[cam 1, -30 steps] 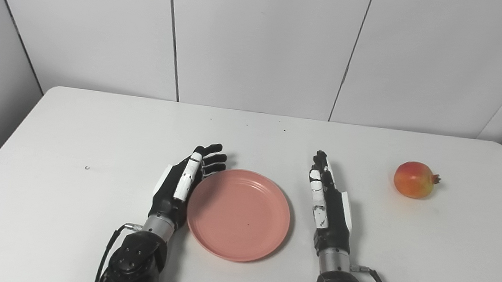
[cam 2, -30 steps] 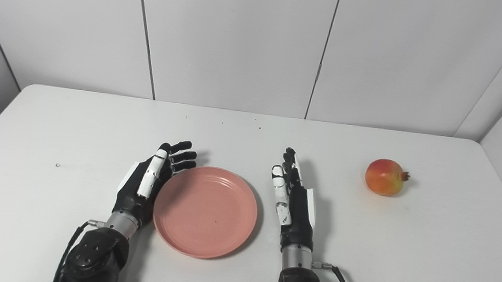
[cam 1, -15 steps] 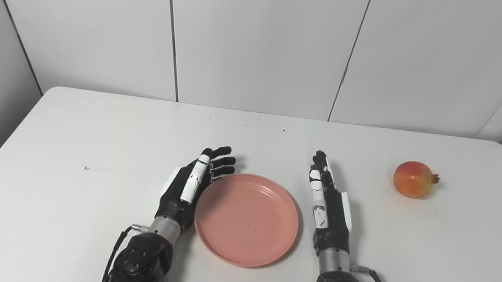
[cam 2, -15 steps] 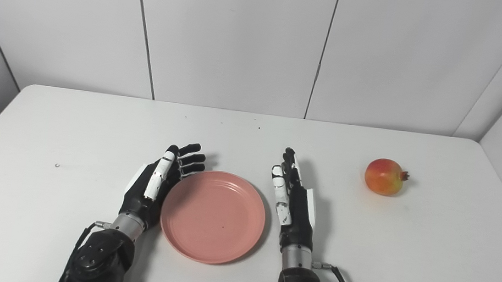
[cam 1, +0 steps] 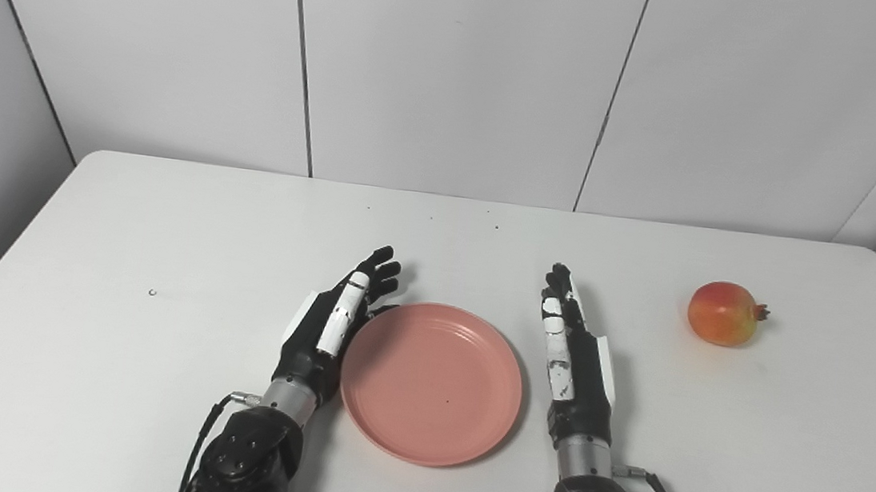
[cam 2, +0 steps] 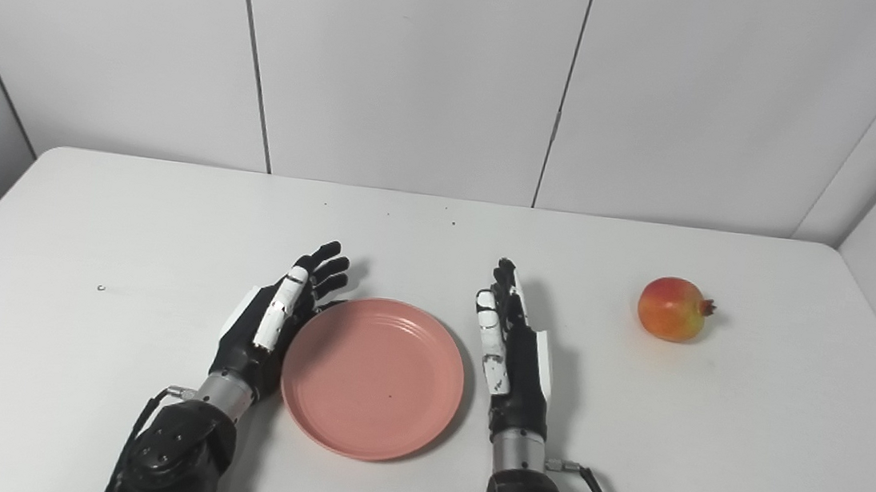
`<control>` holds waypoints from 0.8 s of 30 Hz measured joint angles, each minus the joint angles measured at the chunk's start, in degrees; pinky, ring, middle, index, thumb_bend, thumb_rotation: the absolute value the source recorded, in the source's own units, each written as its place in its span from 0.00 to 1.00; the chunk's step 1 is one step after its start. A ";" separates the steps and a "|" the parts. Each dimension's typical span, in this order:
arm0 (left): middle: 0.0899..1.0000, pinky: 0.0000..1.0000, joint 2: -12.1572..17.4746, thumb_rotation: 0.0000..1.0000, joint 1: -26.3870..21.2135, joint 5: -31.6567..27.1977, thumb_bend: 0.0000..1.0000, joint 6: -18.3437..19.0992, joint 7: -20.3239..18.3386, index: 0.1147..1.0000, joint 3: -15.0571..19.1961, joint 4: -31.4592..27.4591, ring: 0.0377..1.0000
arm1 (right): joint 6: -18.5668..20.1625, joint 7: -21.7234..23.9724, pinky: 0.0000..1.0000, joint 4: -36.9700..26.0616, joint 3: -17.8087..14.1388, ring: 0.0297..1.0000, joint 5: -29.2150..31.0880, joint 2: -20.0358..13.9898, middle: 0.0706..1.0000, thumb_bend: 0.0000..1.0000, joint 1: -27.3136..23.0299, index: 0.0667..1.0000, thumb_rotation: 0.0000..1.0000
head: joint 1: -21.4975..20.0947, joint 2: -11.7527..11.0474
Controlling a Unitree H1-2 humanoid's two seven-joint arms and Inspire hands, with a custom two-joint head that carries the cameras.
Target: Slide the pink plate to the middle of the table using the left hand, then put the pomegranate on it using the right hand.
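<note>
The pink plate (cam 1: 431, 382) lies flat near the table's front middle, with nothing on it. My left hand (cam 1: 330, 324) stands on edge against the plate's left rim, open, its fingers (cam 1: 380, 266) stretched forward. My right hand (cam 1: 572, 355) stands on edge just right of the plate, open and holding nothing, a small gap from the rim. The red-yellow pomegranate (cam 1: 722, 314) rests on the table far to the right, well apart from my right hand.
The white table (cam 1: 124, 248) runs back to a white panelled wall. A tiny dark speck (cam 1: 151, 292) lies on the left part. Cables trail from both wrists near the front edge.
My left hand pushed the plate a little to the right, then its fingers straightened away from the plate's far rim. The right hand and the pomegranate have stayed put.
</note>
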 measured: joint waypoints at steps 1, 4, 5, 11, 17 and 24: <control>0.90 0.89 0.00 1.00 0.00 0.15 0.31 -0.23 0.02 0.87 -0.02 0.11 0.92 | -0.01 -0.35 0.97 -0.09 0.00 0.95 -0.53 -0.04 0.94 0.61 0.06 0.94 0.99 | 0.00 0.00; 0.90 0.90 0.00 1.00 0.00 1.06 0.30 -1.89 0.05 0.88 -0.14 0.91 0.91 | -0.04 -1.15 0.95 -0.72 -0.02 0.95 -1.72 -0.37 0.93 0.60 0.38 0.93 0.98 | 0.00 -0.09; 0.91 0.90 0.00 1.00 0.00 1.24 0.30 -2.33 0.05 0.88 -0.15 1.11 0.92 | -0.06 -1.59 0.94 -1.04 -0.06 0.95 -2.16 -0.51 0.93 0.59 0.57 0.94 0.97 | -0.09 -0.09; 0.89 0.88 0.00 1.00 0.00 1.69 0.30 -3.35 0.61 0.86 -0.10 1.41 0.90 | -0.40 -3.63 0.91 -3.09 -0.27 0.92 -5.70 -2.33 0.91 0.59 1.76 0.92 0.91 | -0.09 -0.18; 0.86 0.85 -0.46 1.00 0.00 2.20 0.33 -6.81 1.26 0.84 0.71 3.11 0.87 | -0.40 -6.72 0.92 -4.78 -2.29 0.92 -8.08 -3.30 0.90 0.56 2.23 0.91 0.88 | -0.26 -0.35; 0.85 0.85 -1.88 0.95 0.02 -2.63 0.37 -8.86 0.81 0.82 3.56 3.75 0.86 | -0.39 -6.93 0.91 -5.10 -3.00 0.92 -7.21 -3.80 0.90 0.56 1.90 0.91 0.86 | -0.26 -0.35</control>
